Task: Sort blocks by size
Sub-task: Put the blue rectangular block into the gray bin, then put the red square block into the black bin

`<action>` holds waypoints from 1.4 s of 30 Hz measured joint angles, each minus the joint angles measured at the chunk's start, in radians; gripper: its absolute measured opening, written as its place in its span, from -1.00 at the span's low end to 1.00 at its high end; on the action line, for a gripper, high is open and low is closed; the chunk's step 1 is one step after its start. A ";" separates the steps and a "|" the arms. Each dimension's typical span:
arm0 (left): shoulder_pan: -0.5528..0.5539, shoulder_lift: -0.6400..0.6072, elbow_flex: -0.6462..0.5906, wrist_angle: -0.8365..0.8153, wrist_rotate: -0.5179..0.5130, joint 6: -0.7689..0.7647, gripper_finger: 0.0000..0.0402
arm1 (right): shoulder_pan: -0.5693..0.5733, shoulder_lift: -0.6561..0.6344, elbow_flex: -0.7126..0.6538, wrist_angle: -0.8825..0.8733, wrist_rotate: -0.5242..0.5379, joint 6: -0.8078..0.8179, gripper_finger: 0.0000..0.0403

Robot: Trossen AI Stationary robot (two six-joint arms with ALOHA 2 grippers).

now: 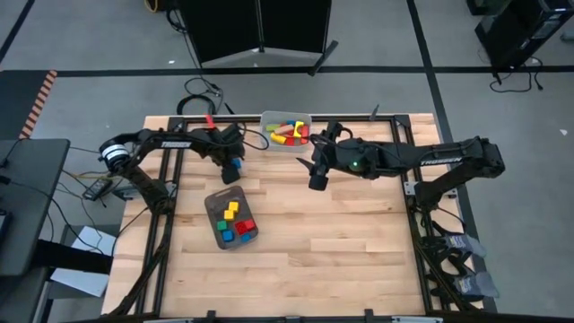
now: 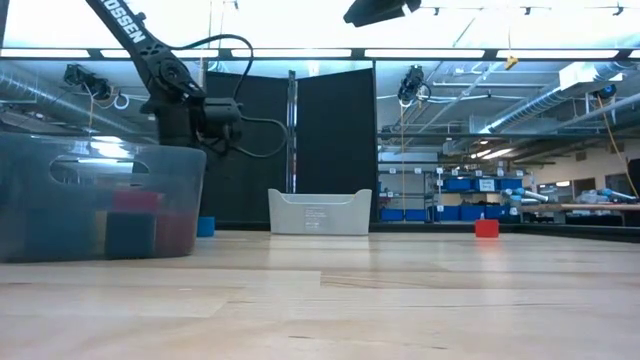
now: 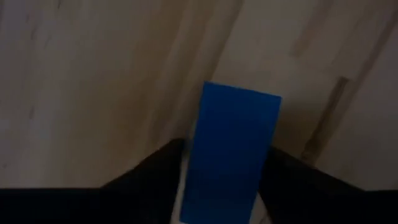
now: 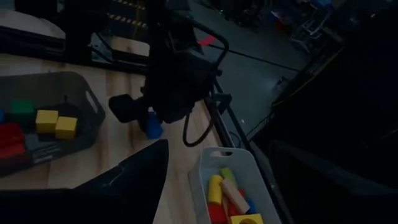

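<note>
A blue bar block [image 3: 233, 152] stands between the two fingers of my left gripper [image 1: 232, 169], left of the light bin, just behind the dark grey tray [image 1: 212, 205]. The tray holds yellow, red, blue and green cubes [image 1: 235, 221]. The light bin [image 1: 306, 117] at the far edge holds longer blocks [image 1: 289, 134]. My right gripper [image 1: 317, 178] hangs open and empty above the table, right of the bin. A red cube [image 2: 487, 228] rests on the table in the low view. My left gripper is closing on the blue bar's two long sides [image 3: 198, 168] with its two fingers, pointing down from above, fingers along the bar. In the low view the bar's lower end [image 2: 205, 228] is at table level; whether it rests there, I cannot tell.
The tray's wall [image 2: 100, 195] fills the left of the low view and hides the left gripper's fingers there. Bare wood lies between the tray and the near edge [image 1: 359, 260]. Cables [image 1: 199, 99] lie past the far left corner.
</note>
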 joint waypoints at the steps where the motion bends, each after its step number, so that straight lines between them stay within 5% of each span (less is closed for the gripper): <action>1: -0.001 0.006 0.004 -0.002 0.002 0.000 -0.07 | 0.003 0.000 0.000 0.000 0.001 0.000 0.43; 3: -0.001 0.009 0.013 -0.003 0.001 0.000 -0.32 | 0.011 0.000 0.000 -0.001 0.025 -0.001 0.42; 11: 0.002 -0.040 0.134 -0.024 -0.021 -0.021 -0.31 | 0.044 -0.002 0.000 -0.028 0.103 -0.005 0.40; 18: -0.006 -0.053 0.301 0.054 0.113 -0.025 -0.31 | 0.059 -0.017 0.000 -0.063 0.152 -0.005 0.38; 25: -0.019 0.114 0.453 0.157 0.184 -0.056 -0.31 | 0.035 -0.035 0.000 -0.081 0.163 0.033 0.35; 29: -0.018 0.219 0.532 0.155 0.157 -0.092 -0.31 | -0.022 -0.036 0.000 -0.238 0.190 0.160 0.37; 31: -0.018 0.239 0.557 0.153 0.155 -0.108 -0.15 | -0.066 -0.036 0.000 -0.353 0.177 0.253 0.40; 37: -0.016 0.226 0.588 0.140 0.155 -0.125 0.80 | -0.186 -0.061 -0.120 -0.442 0.082 0.361 0.52; 39: -0.016 0.196 0.587 0.128 0.155 -0.125 0.92 | -0.241 -0.082 -0.193 -0.416 0.030 0.382 0.54; 42: -0.016 0.118 0.556 0.127 0.158 -0.144 0.84 | -0.323 -0.110 -0.325 -0.355 -0.082 0.417 0.55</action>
